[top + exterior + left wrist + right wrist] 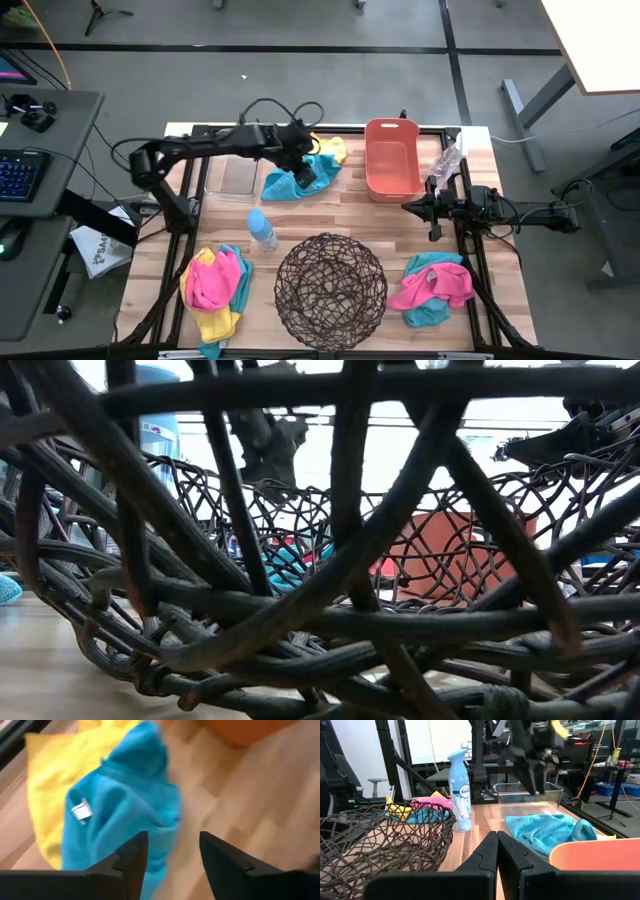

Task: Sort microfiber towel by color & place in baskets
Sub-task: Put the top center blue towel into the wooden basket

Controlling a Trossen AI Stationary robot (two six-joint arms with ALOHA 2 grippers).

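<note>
A teal towel (125, 805) lies crumpled on a yellow towel (47, 805) on the table's far middle (300, 180). My left gripper (172, 850) hangs open above them, pointing steeply down; the right wrist view shows its fingers (536, 787) clear of the teal towel (540, 830). To one side of this pile stands the clear tub (232, 175), to the other the orange bin (392, 160). The round wire basket (330, 290) sits at the near middle. Mixed pink, yellow and teal piles lie near left (215, 290) and near right (435, 290). My right gripper (408, 207) waits shut at the right.
A light-blue spray bottle (262, 230) stands upright between the clear tub and the wire basket. A clear plastic bag (445, 160) lies at the far right beside the orange bin. Bare wood shows between the far towels and the wire basket.
</note>
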